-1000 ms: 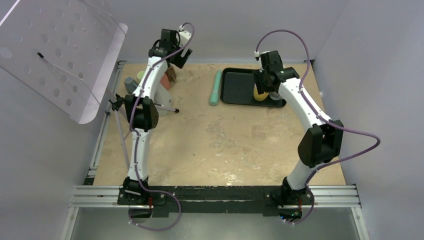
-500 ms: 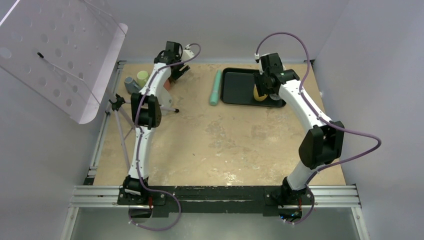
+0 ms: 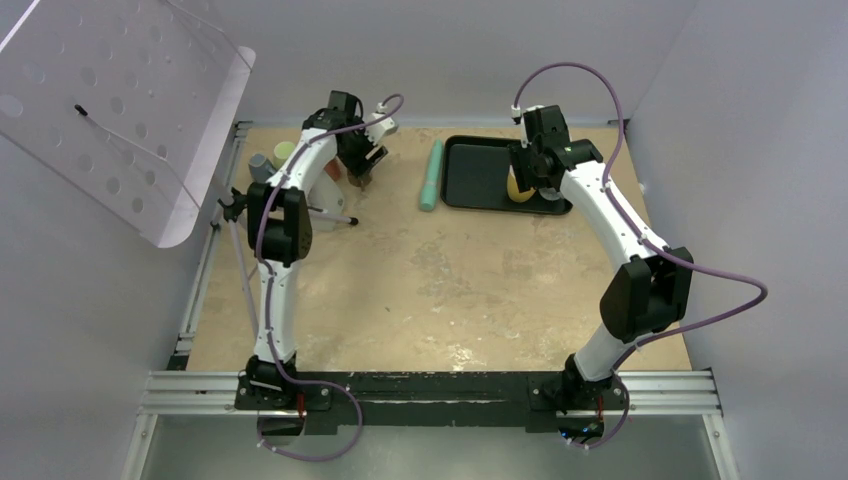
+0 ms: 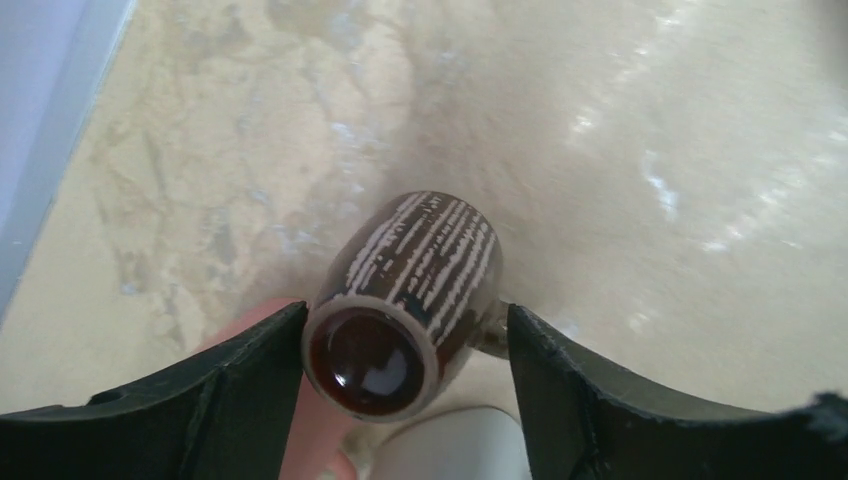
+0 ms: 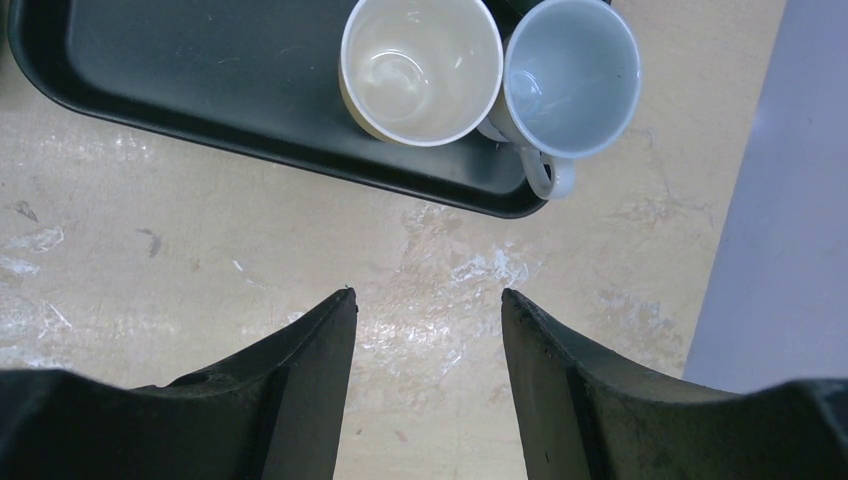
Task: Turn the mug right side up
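At the far-left corner, the left gripper [image 4: 406, 312] brackets the striped mug [image 4: 425, 255], grip unconfirmed, right gripper [image 5: 428, 296] spread empty; next probably clamp, lift, rotate upright.

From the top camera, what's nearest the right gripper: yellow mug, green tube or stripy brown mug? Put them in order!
1. Yellow mug, in the black tray beside the right gripper.
2. Green tube, on the table left of the tray.
3. Stripy brown mug, far left, by the left gripper.
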Robot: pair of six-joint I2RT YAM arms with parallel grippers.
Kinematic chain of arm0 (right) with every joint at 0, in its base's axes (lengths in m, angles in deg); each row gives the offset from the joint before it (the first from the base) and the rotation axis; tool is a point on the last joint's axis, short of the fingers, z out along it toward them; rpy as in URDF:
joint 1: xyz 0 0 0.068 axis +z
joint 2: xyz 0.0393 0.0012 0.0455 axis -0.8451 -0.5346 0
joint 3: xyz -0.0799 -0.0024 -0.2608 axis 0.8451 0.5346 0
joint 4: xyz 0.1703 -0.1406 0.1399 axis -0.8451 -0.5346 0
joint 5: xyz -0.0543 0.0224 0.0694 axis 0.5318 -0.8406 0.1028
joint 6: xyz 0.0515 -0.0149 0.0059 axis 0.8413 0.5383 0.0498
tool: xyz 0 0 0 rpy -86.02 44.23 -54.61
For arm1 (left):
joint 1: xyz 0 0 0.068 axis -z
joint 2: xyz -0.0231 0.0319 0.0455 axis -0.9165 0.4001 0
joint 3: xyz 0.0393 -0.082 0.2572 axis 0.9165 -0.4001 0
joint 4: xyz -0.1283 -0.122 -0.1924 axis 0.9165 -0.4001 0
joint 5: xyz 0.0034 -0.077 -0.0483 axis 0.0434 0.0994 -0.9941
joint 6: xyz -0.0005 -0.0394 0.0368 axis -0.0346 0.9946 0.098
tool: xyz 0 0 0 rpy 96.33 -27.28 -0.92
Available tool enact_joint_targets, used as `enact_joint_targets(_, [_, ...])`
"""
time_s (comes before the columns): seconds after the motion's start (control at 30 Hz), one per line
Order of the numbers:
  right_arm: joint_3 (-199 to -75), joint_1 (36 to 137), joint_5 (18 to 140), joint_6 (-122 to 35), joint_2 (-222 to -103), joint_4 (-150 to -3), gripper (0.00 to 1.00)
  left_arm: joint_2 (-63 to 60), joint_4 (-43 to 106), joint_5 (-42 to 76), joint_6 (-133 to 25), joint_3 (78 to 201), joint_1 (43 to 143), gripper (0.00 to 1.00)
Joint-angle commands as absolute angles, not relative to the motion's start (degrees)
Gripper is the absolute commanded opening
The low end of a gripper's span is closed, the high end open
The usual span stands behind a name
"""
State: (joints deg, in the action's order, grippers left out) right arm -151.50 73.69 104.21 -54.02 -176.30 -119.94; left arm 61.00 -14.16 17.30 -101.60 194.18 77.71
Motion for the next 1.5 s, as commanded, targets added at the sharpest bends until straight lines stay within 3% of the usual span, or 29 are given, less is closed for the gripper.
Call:
enact_joint_targets(0.0, [-152.5,73.6,105.1,-54.7,-175.7,-118.6,0.58,51.8,-11.7,9.1,-98.8,187.3,78.5,0.79])
enact_joint_targets(0.2, [-153.0,73.6,104.9,-54.8,-176.3,-118.7,0.58,52.3,-15.7,8.6,-90.4,189.4,78.7,0.95])
enact_joint_targets(0.33, [-153.2,73.6,104.6,-54.7,-176.3,-118.6,0.58,52.8,-17.4,19.4,-76.7,192.5,78.6,1.0])
enact_joint_targets(0.53, [-151.4,73.7,104.2,-54.2,-175.9,-117.8,0.58,39.1,-2.4,26.5,-57.9,171.5,80.1,1.0])
enact_joint_targets(0.8, [-150.0,73.6,103.5,-54.5,-174.7,-117.4,0.58,42.8,-7.7,32.9,-50.2,171.5,81.8,0.82])
enact_joint_targets(0.97, [-148.4,73.7,103.2,-55.4,-172.5,-116.4,0.58,46.9,-9.4,32.3,-49.1,175.7,81.9,0.65])
enact_joint_targets(1.07, [-148.1,73.7,102.7,-55.9,-171.6,-116.2,0.58,48.9,-11.2,32.5,-46.7,176.5,81.9,0.63])
enact_joint_targets(1.2, [-147.0,73.7,101.6,-56.6,-170.5,-115.3,0.58,52.1,-11.5,31.9,-45.5,178.9,81.9,0.52])
enact_joint_targets(1.37, [-146.7,73.6,100.9,-57.2,-169.7,-115.3,0.58,56.7,-14.2,34.3,-45.2,184.9,81.9,0.52])
enact_joint_targets(1.47, [-146.2,73.6,100.7,-57.3,-169.2,-115.0,0.58,57.2,-12.6,35.2,-46.4,185.2,81.9,0.37])
